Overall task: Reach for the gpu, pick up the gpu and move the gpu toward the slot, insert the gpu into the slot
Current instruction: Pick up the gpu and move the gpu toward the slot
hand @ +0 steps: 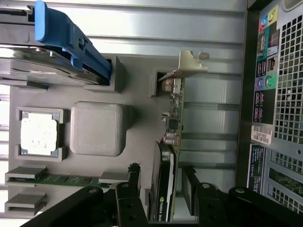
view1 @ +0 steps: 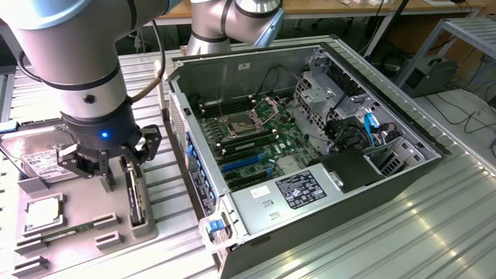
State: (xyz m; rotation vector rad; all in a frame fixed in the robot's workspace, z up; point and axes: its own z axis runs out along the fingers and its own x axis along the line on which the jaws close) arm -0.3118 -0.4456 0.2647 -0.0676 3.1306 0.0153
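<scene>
Grey tray [hand: 137, 99] | claw [hand: 162, 187] spread wide | gpu [hand: 171, 118] upright between its jaws, ungripped

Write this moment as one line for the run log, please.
phase: reach | gripper: open, straddling gpu | gpu: on edge in gray tray | slot: empty

Gpu [view1: 137, 196] [hand: 171, 124]: stood on edge in tray [view1: 144, 230], between claw [view1: 127, 174] fingers. Tray lay on surface [view1: 403, 232], at exterior view's left of case [view1: 310, 229]. Slot [view1: 246, 163] lay inside case.
</scene>
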